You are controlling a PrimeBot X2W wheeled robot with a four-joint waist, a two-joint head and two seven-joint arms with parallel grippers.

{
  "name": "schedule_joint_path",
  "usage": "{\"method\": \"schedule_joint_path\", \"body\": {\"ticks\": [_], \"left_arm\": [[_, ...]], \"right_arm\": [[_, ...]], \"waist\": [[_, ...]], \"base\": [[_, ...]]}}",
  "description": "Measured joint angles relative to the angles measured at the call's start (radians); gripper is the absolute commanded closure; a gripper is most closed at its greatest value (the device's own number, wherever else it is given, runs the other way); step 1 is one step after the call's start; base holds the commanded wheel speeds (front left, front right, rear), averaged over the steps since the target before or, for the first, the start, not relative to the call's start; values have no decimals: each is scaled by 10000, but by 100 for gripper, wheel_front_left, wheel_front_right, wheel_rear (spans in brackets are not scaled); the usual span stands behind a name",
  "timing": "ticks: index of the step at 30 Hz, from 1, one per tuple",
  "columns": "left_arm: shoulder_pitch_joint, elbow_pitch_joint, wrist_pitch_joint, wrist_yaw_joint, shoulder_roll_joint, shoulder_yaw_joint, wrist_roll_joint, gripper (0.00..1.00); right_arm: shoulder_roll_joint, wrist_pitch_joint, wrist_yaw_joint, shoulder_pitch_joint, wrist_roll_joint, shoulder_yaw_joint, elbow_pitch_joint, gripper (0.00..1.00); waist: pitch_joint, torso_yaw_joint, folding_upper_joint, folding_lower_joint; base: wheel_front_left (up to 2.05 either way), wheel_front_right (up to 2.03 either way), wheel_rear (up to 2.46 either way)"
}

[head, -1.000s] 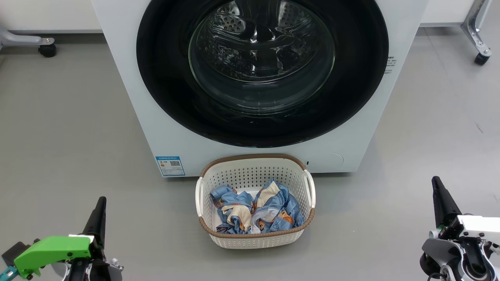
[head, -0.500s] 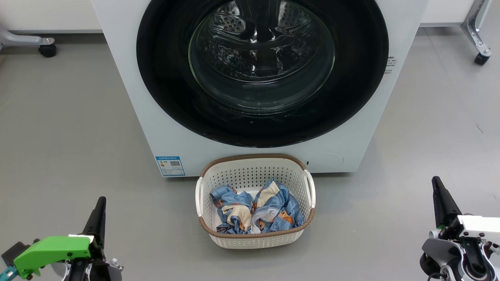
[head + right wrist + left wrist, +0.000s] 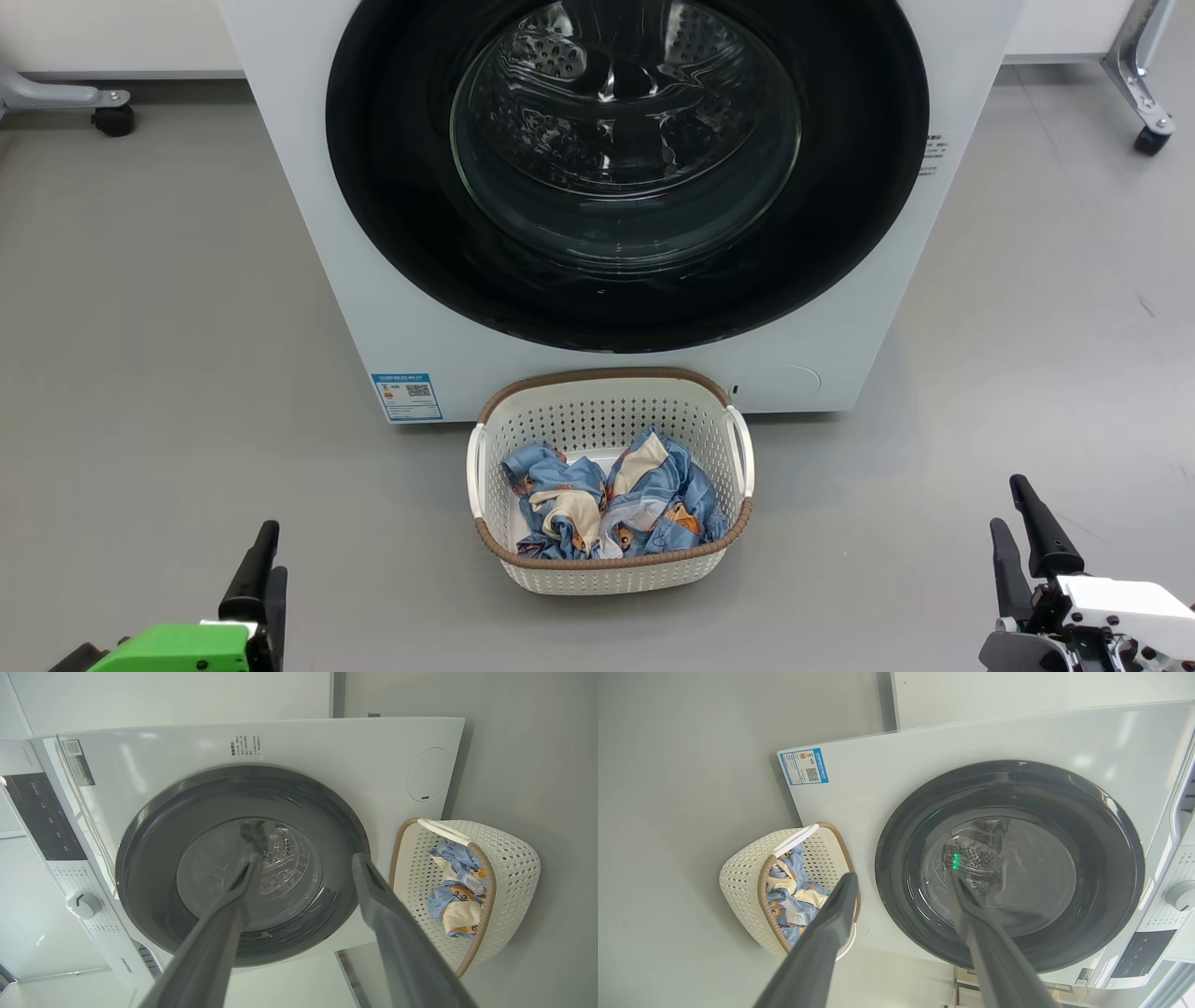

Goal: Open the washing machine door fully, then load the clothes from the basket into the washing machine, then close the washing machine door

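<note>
The washing machine door (image 3: 625,168) is shut, flat on the front of the big white washing machine (image 3: 299,243). It is round, with a wide black ring and clear glass in the middle. Through the glass you can see the shiny drum (image 3: 597,65) with its little holes. Right below the door, the basket (image 3: 607,415) stands on the grey floor (image 3: 140,327), just beside the bottom of the machine. The clothes (image 3: 616,509) lie in the basket in a crumpled heap, light blue with cream and orange bits. A blue sticker (image 3: 406,397) is on the machine's low left corner. The left gripper (image 3: 272,551) is low on the left and the right gripper (image 3: 1008,504) is low on the right. Both are well apart from the basket and touch nothing. Each one's two dark fingers stand apart with nothing between them. Far back, a black wheel (image 3: 114,120) sits on the left and a second wheel (image 3: 1150,140) on the right.
</note>
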Motion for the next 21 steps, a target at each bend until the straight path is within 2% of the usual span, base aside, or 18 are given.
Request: {"method": "schedule_joint_path", "body": {"ticks": [10, 21], "left_arm": [[1, -125, -268, 0, 6, -217, 351, 0], [3, -324, -665, 0, 169, -364, 1590, 0]], "right_arm": [[-44, -301, 0, 1, -675, 192, -391, 0], [-320, -631, 0, 1, -2184, 420, -863, 0]], "waist": [[-9, 40, 0, 0], [-7, 62, 0, 0]], "base": [[0, 0, 0], [0, 0, 0]]}}
